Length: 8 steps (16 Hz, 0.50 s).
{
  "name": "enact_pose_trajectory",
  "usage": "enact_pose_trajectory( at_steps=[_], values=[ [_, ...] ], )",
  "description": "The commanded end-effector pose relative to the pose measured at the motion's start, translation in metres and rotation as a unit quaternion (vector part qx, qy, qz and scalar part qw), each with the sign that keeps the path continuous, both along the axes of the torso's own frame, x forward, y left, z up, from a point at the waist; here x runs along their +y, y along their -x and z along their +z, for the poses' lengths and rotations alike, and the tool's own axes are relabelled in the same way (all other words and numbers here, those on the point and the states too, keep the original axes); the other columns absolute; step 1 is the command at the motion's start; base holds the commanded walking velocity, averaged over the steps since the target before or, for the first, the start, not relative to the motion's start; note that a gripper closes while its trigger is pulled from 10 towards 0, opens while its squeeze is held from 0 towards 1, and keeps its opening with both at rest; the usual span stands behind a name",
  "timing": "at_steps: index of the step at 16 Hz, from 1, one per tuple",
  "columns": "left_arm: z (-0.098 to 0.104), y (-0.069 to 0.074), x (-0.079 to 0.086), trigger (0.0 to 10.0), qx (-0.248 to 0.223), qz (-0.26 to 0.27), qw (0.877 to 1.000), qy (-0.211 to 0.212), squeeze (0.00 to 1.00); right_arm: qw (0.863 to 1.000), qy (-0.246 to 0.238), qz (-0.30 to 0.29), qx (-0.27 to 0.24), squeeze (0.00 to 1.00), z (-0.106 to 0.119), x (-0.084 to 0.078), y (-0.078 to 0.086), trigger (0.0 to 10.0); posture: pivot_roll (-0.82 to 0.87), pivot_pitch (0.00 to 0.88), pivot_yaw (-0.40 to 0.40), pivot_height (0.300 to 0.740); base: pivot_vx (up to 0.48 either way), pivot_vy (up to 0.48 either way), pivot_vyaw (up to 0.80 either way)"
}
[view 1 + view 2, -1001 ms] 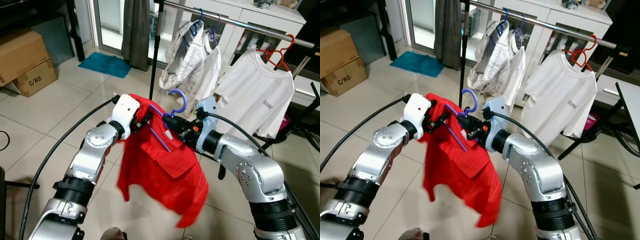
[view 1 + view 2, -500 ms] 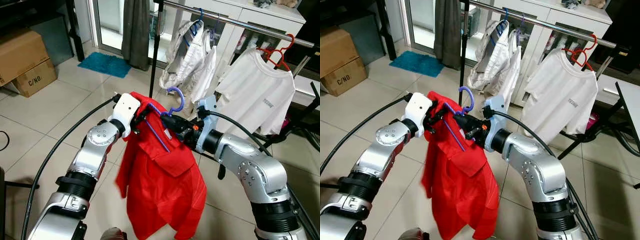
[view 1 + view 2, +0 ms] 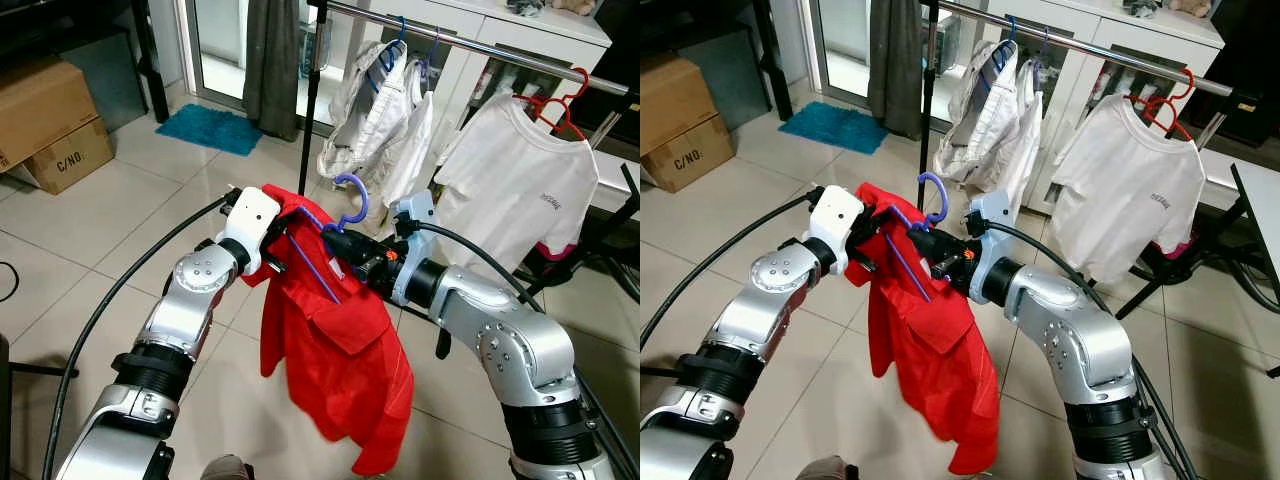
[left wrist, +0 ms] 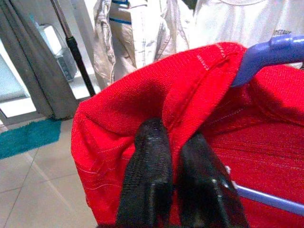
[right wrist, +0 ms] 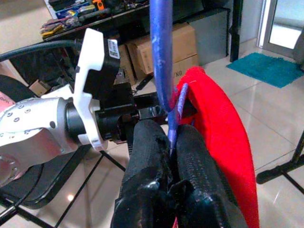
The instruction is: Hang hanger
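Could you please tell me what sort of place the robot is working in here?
Probably a home's living or laundry area: a clothes rail hung with a white T-shirt, tiled floor, cardboard boxes.

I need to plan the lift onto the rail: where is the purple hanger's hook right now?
The purple hanger's hook stands mid-scene between both grippers, above the red shirt, below and short of the clothes rail.

purple hanger (image 3: 335, 250): arms largely covered by red shirt (image 3: 335, 350) | clothes rail (image 3: 480, 45): cut off by frame edge
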<state>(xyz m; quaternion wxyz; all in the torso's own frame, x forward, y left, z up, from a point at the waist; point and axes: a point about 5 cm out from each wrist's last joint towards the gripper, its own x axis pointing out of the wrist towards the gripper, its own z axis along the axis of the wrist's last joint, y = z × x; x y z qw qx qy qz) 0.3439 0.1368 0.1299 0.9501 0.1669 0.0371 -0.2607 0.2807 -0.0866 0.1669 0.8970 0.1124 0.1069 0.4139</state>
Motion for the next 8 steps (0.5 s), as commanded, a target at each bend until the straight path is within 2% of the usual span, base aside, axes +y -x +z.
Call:
enact_pose_trajectory(
  at_steps=[1, 8],
  values=[
    [0.0035, -0.0012, -0.0079, 0.0, -0.005, -0.017, 1.0, 0.002, 0.0, 0.999, -0.012, -0.002, -0.029, 0.0, 0.0165, -0.0033, -0.0036, 10.0, 0.01, 0.0, -0.095, 0.74, 0.0, 0.0, 0.0],
    [0.0048, 0.004, -0.0106, 0.0, -0.017, -0.022, 1.0, -0.004, 0.0, 0.999, 0.002, -0.033, -0.014, 0.0, 0.0112, -0.0061, -0.0106, 10.0, 0.01, 0.0, -0.102, 0.74, 0.0, 0.0, 0.0]
  ],
)
